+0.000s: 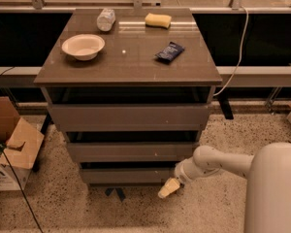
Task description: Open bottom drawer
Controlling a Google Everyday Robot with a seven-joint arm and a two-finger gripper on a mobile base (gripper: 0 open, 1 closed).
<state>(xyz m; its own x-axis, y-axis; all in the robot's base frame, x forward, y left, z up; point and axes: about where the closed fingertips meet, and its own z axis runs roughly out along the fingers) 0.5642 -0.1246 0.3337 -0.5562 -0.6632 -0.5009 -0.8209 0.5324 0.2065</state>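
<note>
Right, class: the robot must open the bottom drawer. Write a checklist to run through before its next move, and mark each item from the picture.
1. Gripper at the right drawer: ok, it is at the lower right corner of the bottom drawer.
2. Gripper has hold of the front: cannot tell.
3. Drawer pulled out: not ok, only a dark slit shows above its front.
4. Cardboard box off the drawer's path: ok, it stands left of the cabinet.
5. Bowl back from the top's front edge: ok.
</note>
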